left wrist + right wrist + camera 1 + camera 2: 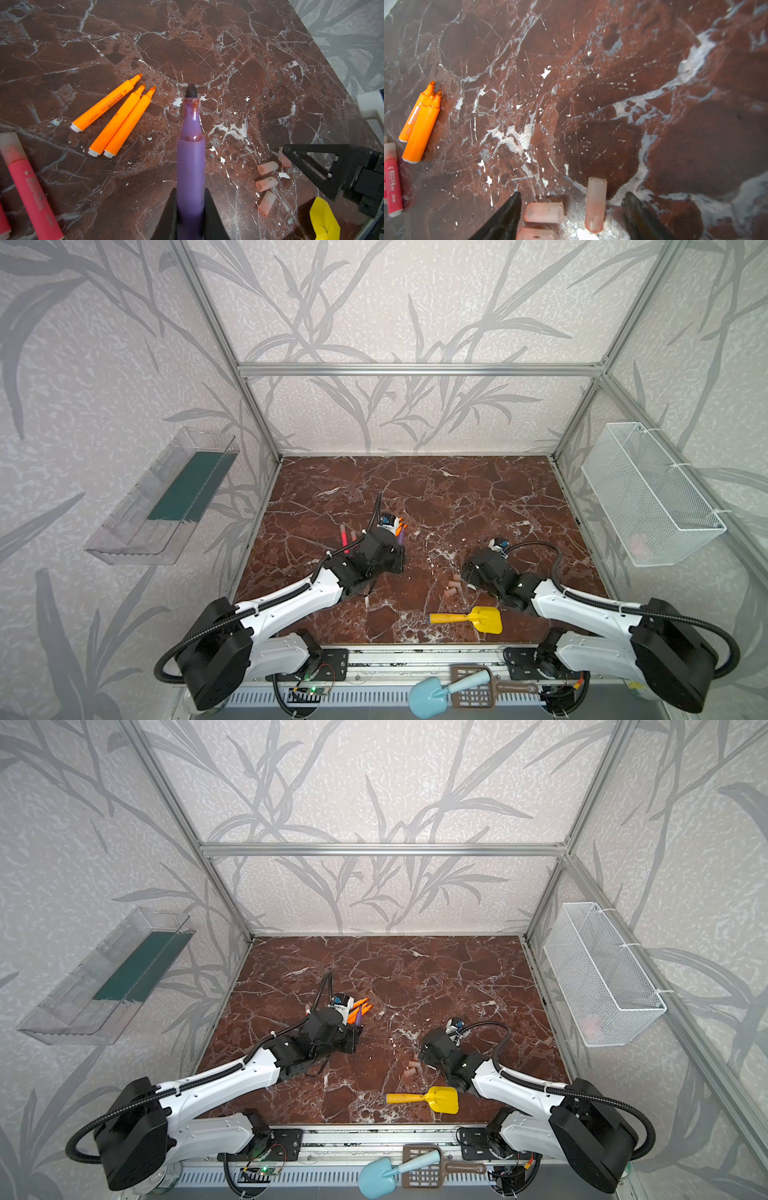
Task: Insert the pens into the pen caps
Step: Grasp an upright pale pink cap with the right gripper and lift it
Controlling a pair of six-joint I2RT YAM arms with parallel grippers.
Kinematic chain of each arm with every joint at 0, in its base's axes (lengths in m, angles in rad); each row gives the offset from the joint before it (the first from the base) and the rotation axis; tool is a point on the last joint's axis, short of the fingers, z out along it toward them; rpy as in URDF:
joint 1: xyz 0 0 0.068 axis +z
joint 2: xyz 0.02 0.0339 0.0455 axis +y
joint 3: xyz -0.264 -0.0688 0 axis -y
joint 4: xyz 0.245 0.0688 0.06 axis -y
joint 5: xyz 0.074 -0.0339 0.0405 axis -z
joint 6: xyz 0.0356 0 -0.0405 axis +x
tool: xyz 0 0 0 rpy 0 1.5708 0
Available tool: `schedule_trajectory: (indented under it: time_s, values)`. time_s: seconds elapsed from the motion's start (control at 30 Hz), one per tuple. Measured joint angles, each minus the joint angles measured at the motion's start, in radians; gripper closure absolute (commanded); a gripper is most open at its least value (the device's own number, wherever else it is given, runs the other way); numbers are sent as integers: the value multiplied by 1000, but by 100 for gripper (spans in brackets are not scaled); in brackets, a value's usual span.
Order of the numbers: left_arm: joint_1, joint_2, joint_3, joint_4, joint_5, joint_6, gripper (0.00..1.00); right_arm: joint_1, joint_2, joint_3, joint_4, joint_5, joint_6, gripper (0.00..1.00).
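My left gripper [190,193] is shut on the purple pen [190,162], whose dark tip points away above the marble. Three orange pens [118,122] lie side by side beyond it, uncapped. A pink-red pen [31,191] with a pale cap on its end lies beside them. My right gripper [573,199] is open and low over the pen caps. Three caps lie between its fingers, untouched. In both top views the caps [454,587] [412,1068] lie just left of the right wrist.
A yellow toy shovel [469,619] lies near the front edge, close to the caps. A blue shovel [432,695] and a brown scoop [478,691] rest on the front rail. A wire basket [648,493] hangs on the right wall and a clear tray [162,497] on the left.
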Motion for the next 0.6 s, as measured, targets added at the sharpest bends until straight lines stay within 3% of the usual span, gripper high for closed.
schedule_trajectory:
  time_s: [0.6]
  values:
    - [0, 0, 0, 0, 0, 0, 100, 0, 227, 122, -136, 7, -130, 61]
